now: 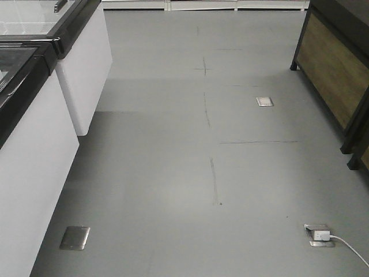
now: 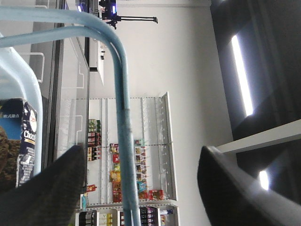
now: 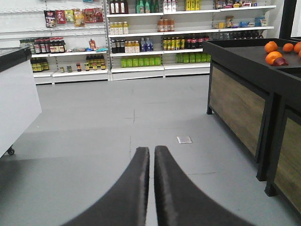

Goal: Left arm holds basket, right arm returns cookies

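In the left wrist view the light blue basket's hoop handles (image 2: 123, 94) run lengthwise between the two fingers of my left gripper (image 2: 141, 150). The jaws stand wide apart and neither finger touches the handles. Part of the basket's rim (image 2: 29, 82) shows at the left. The dark navy cookies box (image 2: 21, 141) is at the left edge, below that rim. My right gripper (image 3: 151, 151) is shut and empty, pointing over the grey floor. Neither arm nor the basket shows in the front view.
White freezer cabinets (image 1: 34, 144) line the left, and a dark wooden display stand (image 1: 334, 69) lines the right. A floor socket with a white plug and cable (image 1: 319, 235) lies at front right. Stocked shelves (image 3: 141, 42) stand ahead. The stand (image 3: 235, 94) carries oranges (image 3: 273, 52).
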Controlling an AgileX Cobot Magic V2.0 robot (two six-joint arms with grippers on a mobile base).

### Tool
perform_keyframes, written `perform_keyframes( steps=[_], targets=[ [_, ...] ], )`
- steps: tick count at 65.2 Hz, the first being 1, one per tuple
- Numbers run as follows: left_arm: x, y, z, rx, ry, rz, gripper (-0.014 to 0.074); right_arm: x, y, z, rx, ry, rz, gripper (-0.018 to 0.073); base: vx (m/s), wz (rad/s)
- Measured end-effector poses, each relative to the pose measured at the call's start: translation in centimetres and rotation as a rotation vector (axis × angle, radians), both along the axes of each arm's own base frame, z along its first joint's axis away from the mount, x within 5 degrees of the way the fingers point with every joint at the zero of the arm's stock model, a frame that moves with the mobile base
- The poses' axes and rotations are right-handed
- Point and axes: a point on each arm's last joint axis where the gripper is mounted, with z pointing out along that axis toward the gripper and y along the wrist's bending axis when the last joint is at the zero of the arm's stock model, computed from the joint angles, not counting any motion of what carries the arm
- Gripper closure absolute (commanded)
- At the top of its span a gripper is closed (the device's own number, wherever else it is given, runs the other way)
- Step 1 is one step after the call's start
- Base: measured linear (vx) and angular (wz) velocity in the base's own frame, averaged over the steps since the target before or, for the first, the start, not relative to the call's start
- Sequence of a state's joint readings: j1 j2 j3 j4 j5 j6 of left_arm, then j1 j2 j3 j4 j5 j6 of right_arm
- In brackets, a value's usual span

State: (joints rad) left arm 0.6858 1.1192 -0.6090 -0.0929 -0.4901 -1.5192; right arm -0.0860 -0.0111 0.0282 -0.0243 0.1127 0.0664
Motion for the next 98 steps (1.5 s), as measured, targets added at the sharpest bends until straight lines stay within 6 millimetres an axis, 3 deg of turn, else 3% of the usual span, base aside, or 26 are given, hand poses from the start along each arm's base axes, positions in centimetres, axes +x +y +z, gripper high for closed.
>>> perform_keyframes(
  steps=[23,44,68,80,98],
  targets=[
    [1.3,0.9,-1.1,-0.026,-0.045,-0.020,0.0132,0.0,0.0,0.0,0.000,0.000,0.000,0.0565,0.00,0.00],
    [2.5,1.4,-0.6,0.013,-0.039,-0.056,0.0161,0.0,0.0,0.0,0.000,0.000,0.000,0.0565,0.00,0.00],
    [3.2,2.0,-1.9,-0.017,-0.004,-0.058,0.0176,0.0,0.0,0.0,0.000,0.000,0.000,0.0565,0.00,0.00],
    [3.3,2.0,-1.9,-0.014,-0.007,-0.058,0.0256,0.0,0.0,0.0,0.000,0.000,0.000,0.0565,0.00,0.00],
    [3.3,2.0,-1.6,0.007,-0.034,-0.059,0.0493,0.0,0.0,0.0,0.000,0.000,0.000,0.0565,0.00,0.00]
  ],
)
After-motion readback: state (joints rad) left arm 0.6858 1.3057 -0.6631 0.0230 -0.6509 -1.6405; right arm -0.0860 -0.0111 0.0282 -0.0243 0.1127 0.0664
